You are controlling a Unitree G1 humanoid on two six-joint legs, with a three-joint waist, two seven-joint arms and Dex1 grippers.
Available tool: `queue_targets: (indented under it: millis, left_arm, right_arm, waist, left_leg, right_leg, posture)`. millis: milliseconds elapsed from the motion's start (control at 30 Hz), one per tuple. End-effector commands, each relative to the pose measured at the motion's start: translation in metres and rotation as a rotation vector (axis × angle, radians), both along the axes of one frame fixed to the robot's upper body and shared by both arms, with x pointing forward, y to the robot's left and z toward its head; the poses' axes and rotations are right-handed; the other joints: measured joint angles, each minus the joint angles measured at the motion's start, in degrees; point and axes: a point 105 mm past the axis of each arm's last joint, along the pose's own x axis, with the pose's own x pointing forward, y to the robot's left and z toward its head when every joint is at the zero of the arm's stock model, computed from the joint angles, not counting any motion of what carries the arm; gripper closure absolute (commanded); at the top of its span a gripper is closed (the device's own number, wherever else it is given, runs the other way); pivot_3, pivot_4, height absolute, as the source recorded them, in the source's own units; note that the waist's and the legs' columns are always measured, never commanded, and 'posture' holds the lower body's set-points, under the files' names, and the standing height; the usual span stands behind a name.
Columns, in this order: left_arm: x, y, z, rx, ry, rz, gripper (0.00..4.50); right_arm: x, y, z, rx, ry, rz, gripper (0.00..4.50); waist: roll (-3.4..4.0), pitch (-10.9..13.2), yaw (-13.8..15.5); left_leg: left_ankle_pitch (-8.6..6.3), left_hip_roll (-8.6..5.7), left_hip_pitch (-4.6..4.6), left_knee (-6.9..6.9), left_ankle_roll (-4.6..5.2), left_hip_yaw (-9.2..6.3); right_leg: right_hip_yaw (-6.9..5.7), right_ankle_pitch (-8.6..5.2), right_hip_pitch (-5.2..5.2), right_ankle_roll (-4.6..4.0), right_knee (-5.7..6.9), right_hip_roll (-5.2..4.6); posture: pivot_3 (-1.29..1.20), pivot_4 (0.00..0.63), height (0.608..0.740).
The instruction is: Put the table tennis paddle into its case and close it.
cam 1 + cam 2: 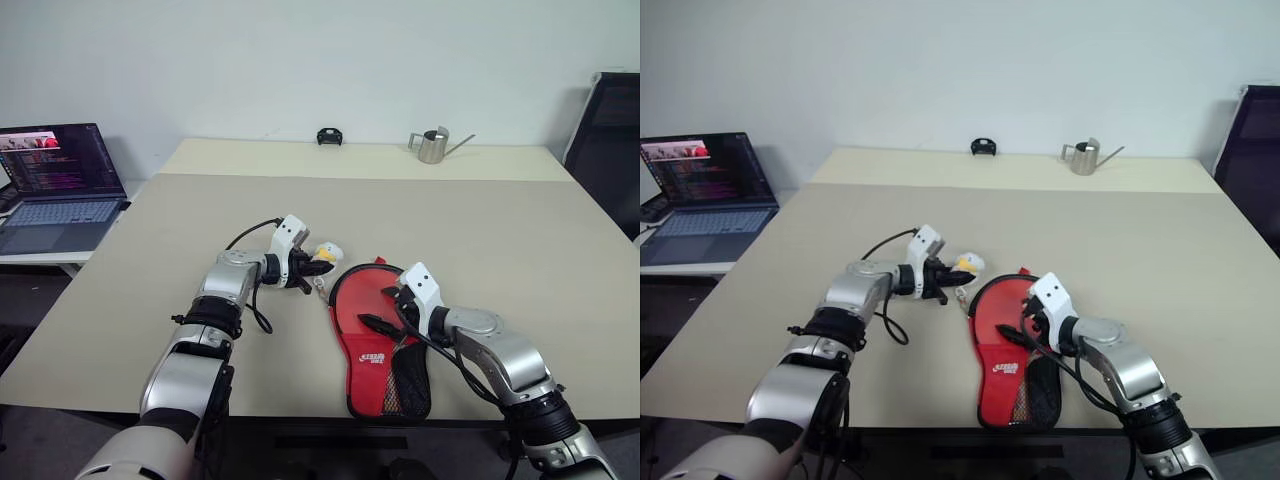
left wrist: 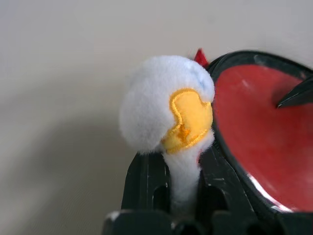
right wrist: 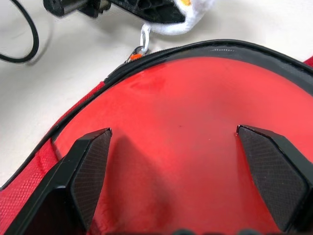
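Note:
The case (image 1: 385, 375), red with a black mesh pocket and a white logo, lies flat near the table's front edge. Its smooth red cover lies over the rounded end, inside the black zip rim; the table tennis paddle is not in view. A white plush charm (image 2: 166, 105) with a yellow patch hangs from the zip pull (image 3: 144, 36) at the case's far left edge. My left gripper (image 1: 315, 266) is shut on that charm. My right gripper (image 3: 188, 142) stands open just above the red cover, with nothing between its fingers.
An open laptop (image 1: 60, 180) sits on a side desk to the left. A metal watering can (image 1: 432, 146) and a small black object (image 1: 329, 136) stand at the table's far edge. A black chair (image 1: 610, 140) is at the right.

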Motion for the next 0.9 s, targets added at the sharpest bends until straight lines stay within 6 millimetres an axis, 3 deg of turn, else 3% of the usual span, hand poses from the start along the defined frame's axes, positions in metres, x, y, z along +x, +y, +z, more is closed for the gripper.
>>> queue_targets:
  millis: [33,333,600,900]
  left_arm:
    - [0.001,-0.004,0.021,-0.007,-0.066,-0.025,4.34]
    - [0.026,-0.020,0.016,0.131,-0.144,0.021,4.34]
    - [0.042,-0.039,0.023,0.168,-0.224,0.110,4.34]
    - [0.046,-0.050,0.027,0.242,-0.293,0.120,4.34]
  right_arm:
    - [-0.022,0.003,-0.050,-0.067,0.197,0.032,0.00]
    - [-0.023,0.018,-0.061,-0.057,0.215,0.016,0.00]
    - [-0.017,0.026,-0.066,-0.049,0.226,-0.002,0.00]
    - [-0.008,0.016,-0.071,-0.063,0.243,-0.037,0.00]
  waist:
    - [-0.09,-0.2,0.0]
    - [-0.38,-0.6,-0.1]
    - [-0.40,-0.7,-0.3]
    - [-0.41,-0.8,-0.2]
  left_leg:
    - [0.00,0.00,0.03,0.00,0.00,0.00]
    - [-0.02,0.02,0.67,-0.07,0.02,0.00]
    - [-0.02,0.06,0.74,-0.07,0.03,0.00]
    - [-0.02,0.05,0.96,-0.08,0.02,-0.01]
  right_leg:
    - [0.00,0.00,0.02,0.00,0.00,0.01]
    - [-0.01,-0.01,0.58,0.01,-0.04,0.05]
    - [-0.02,0.00,0.60,0.02,0.03,0.11]
    - [-0.05,0.02,0.84,0.05,0.01,0.12]
  posture:
    - [0.00,0.150,0.740]
    - [0.00,0.150,0.740]
    - [0.00,0.150,0.740]
    - [0.00,0.150,0.740]
